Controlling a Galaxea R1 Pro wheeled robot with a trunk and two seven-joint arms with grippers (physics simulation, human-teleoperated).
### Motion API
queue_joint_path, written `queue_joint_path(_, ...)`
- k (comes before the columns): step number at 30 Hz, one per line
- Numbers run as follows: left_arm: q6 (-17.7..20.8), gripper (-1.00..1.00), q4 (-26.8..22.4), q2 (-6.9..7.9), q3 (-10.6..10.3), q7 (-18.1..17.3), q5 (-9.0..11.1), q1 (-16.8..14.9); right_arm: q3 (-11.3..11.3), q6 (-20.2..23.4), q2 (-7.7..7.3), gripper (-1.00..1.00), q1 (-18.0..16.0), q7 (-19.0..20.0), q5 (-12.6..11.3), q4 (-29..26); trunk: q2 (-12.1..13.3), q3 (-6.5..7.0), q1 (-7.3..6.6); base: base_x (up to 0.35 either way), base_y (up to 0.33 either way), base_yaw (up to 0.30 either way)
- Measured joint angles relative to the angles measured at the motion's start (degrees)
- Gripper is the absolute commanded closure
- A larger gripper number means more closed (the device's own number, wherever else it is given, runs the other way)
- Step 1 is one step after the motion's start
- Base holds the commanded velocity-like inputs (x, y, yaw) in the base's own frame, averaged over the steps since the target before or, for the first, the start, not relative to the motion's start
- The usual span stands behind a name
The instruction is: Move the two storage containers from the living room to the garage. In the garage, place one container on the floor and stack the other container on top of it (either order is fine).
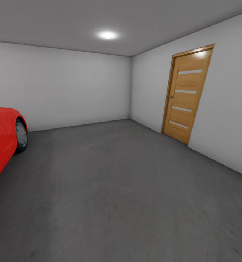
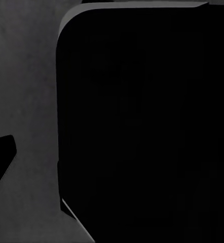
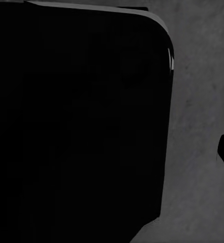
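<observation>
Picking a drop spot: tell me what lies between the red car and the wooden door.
In the head view, bare dark grey concrete floor spans the stretch from the red car to the wooden door.

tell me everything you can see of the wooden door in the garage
The wooden door is set in the pale grey right-hand wall, near the far corner. It looks like warm, light-brown wood with a matching frame and four narrow frosted horizontal strips down its face. It is shut, upright, its foot meeting the dark grey concrete floor. A ceiling light glares on its top. Nothing leans against it.
</observation>
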Motion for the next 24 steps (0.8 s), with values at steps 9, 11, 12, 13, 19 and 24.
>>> queue_joint_path(9, 0.1, -1.0, -0.02, 0.0, -0.02, 0.08, 0.02, 0.0, 0.07, -0.01, -0.1, -1.0, 0.0, 0.16, 0.0, 0.0, 0.0, 0.0, 0.0, 0.322, 0.0, 0.0)
queue_joint_path(11, 0.17, -1.0, -0.01, 0.0, -0.03, 0.27, 0.06, 0.0, 0.07, -0.05, -0.09, -1.0, 0.0, 0.16, 0.0, 0.0, 0.0, 0.0, 0.0, 0.322, 0.0, 0.0)
queue_joint_path(12, 0.18, -1.0, -0.01, 0.0, -0.03, 0.32, 0.07, 0.0, 0.07, -0.07, -0.09, -1.0, 0.0, 0.16, 0.0, 0.0, 0.0, 0.0, 0.0, 0.322, 0.0, 0.0)
queue_joint_path(13, 0.19, -1.0, -0.01, 0.0, -0.03, 0.34, 0.07, 0.0, 0.07, -0.07, -0.09, -1.0, 0.0, 0.16, 0.0, 0.0, 0.0, 0.0, 0.0, 0.322, 0.0, 0.0)
queue_joint_path(19, 0.21, -1.0, -0.01, 0.0, 0.0, 0.41, 0.09, 0.0, 0.01, -0.1, -0.06, -1.0, 0.0, 0.01, 0.0, 0.0, 0.0, 0.0, 0.0, 0.322, 0.0, 0.0)
queue_joint_path(24, 0.14, -1.0, -0.01, 0.0, 0.0, 0.41, 0.09, 0.0, -0.23, -1.95, 0.04, -1.0, 0.0, 0.0, -0.25, 0.0, 0.0, 0.0, 0.0, 0.322, 0.0, 0.0)
